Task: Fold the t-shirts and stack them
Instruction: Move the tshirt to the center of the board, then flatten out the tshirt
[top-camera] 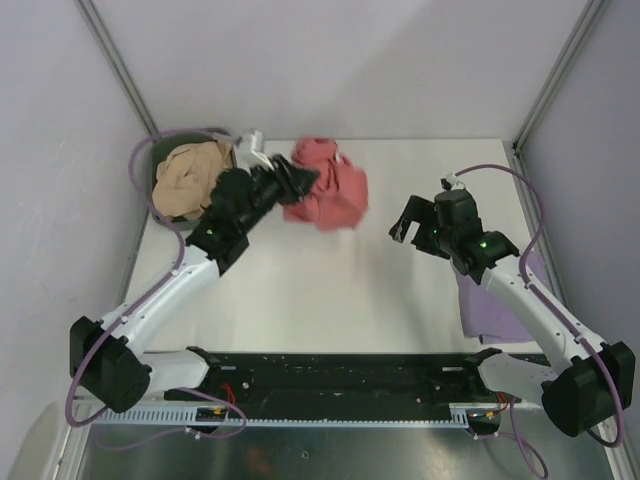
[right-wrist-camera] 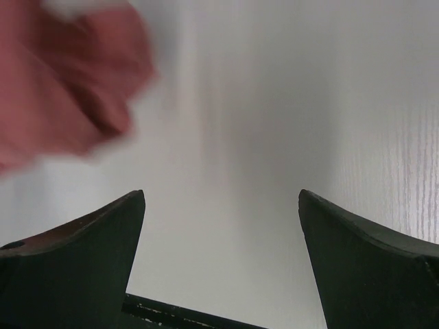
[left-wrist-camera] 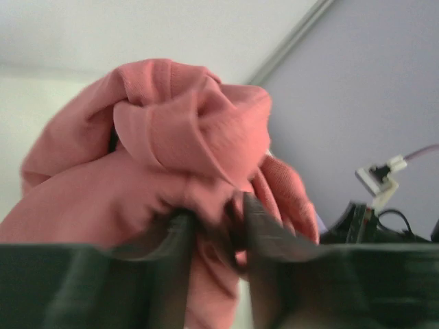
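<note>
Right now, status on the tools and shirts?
Left tool pinching bunched salmon-red t-shirt. Right tool open, empty. Lavender t-shirt near right, partly hidden. Nothing blocking.

The red tee (top-camera: 325, 195), upper middle of the top view, is plain salmon-red with no print. The tan tee (top-camera: 188, 180), upper left, is plain beige against a dark green bin (top-camera: 157, 158). The lavender tee (top-camera: 488, 310), lower right, is pale purple. The surface (top-camera: 330, 290) is white with faint grain. The arms (top-camera: 165, 295) are white with black joints and black jaws, and the cables (top-camera: 497, 167) are purple.
</note>
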You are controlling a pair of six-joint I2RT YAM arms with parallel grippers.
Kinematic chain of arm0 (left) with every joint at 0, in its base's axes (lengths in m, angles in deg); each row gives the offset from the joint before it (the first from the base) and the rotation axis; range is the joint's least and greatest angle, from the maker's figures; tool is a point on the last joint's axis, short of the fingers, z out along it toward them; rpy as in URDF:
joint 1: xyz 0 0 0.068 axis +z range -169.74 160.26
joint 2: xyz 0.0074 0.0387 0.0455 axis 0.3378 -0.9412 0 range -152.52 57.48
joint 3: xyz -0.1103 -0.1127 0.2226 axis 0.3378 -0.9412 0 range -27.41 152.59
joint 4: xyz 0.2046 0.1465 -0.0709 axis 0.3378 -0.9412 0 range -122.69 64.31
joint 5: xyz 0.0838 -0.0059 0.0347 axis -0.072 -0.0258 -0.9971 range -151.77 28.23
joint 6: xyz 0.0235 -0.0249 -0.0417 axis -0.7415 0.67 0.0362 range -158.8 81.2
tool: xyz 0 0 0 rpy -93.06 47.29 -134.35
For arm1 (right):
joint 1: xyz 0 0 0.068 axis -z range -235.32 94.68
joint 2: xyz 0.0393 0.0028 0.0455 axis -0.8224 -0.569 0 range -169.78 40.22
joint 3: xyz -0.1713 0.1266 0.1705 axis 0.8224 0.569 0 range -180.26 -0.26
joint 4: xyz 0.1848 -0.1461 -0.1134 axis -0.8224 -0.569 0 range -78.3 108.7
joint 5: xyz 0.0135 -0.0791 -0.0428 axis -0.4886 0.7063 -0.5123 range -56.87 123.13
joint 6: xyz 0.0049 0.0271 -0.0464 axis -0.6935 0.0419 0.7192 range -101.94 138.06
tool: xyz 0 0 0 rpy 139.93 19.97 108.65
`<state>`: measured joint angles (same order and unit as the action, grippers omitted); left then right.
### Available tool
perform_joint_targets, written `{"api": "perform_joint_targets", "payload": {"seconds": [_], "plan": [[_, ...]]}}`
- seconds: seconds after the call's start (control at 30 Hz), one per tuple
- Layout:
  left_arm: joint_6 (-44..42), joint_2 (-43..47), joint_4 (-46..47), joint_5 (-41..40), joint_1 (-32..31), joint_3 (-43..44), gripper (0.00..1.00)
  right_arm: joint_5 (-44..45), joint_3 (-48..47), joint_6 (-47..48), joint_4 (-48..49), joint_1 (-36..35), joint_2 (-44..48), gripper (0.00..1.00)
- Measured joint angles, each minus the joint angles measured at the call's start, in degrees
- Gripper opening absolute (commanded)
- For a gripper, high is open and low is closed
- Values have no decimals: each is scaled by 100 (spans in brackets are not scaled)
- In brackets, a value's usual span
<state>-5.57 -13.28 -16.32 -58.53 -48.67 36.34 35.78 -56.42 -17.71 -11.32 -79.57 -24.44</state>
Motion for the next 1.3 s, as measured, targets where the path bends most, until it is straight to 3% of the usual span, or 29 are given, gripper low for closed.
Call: {"api": "perform_joint_targets", "payload": {"seconds": [0.07,0.17,0.37,0.6,0.97,1.3], "plan": [[149,20,-114,26,-201,-437,87,46,0,-9,-9,-2,-4,98],[348,-210,-667,81,-107,-782,95,87,0,-20,-20,-15,-98,98],[415,-131,-1440,197,446,-1268,86,334,0,-22,-203,-431,-437,97],[496,706,-1880,264,461,-2415,78,649,0,-63,-153,-1604,-951,89],[850,907,-2072,323,417,-3071,75,831,-87,-2,330,-2389,-2052,81],[1005,1062,-2072,343,407,-3309,74,1416,-1185,236,225,-3316,-3449,76]]}}
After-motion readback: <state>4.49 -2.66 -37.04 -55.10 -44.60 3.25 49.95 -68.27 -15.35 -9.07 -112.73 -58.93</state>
